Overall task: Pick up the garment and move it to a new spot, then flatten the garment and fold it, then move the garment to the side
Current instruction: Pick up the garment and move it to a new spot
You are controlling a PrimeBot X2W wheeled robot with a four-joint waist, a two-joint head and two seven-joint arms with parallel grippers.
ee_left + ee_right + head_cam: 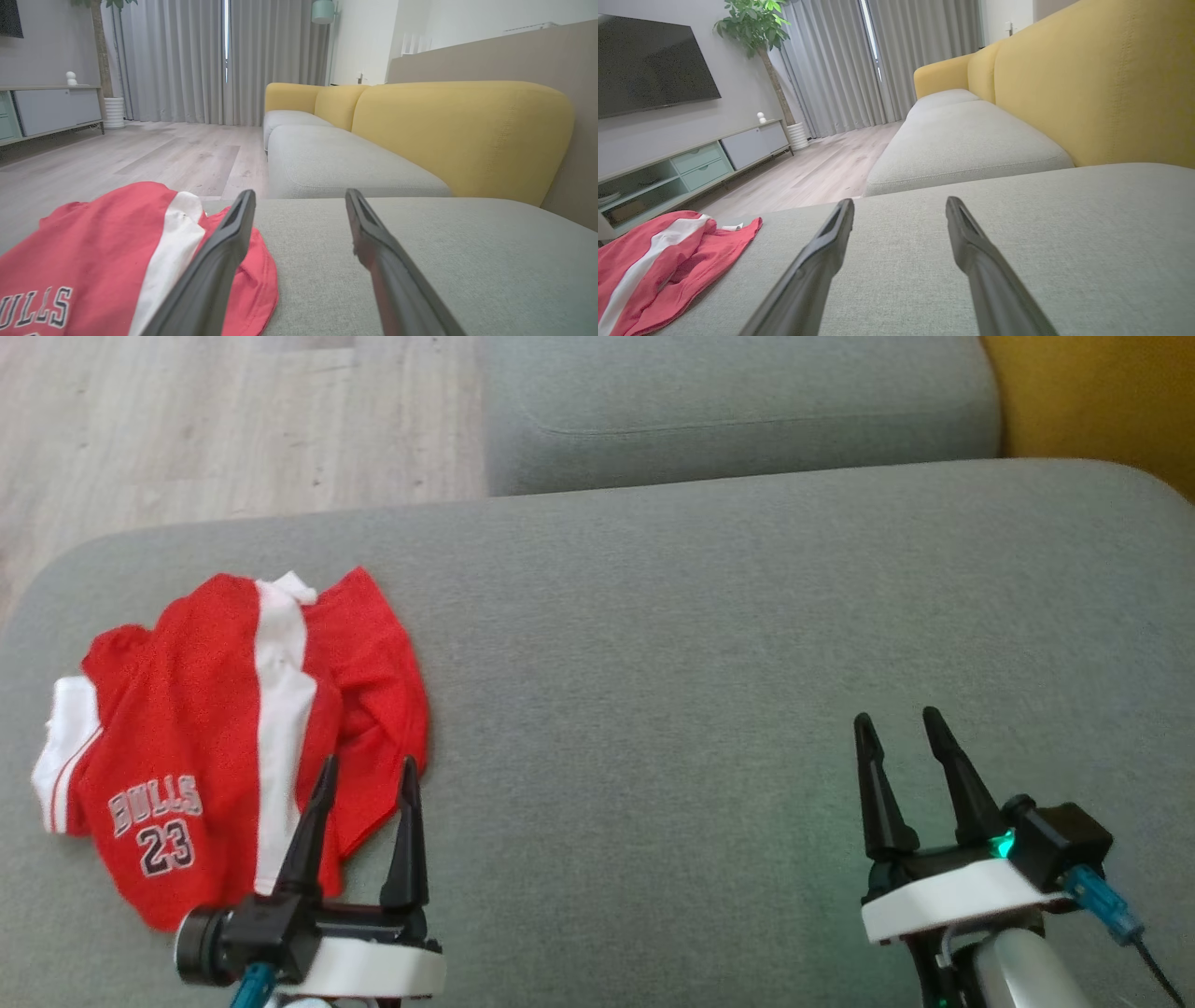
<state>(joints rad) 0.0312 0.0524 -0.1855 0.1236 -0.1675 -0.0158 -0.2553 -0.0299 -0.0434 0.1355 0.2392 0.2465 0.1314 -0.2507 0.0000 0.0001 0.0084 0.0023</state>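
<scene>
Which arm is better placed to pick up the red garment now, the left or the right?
The left. The open left gripper is at the near edge of the red garment. The right gripper, also open, is far to the side above bare grey cushion.

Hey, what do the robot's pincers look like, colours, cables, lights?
The left pincer and right pincer each have two long, tapered black fingers on a black base with a white collar. A blue plug sits beside each; the right one also shows a green light and thin dark cable.
</scene>
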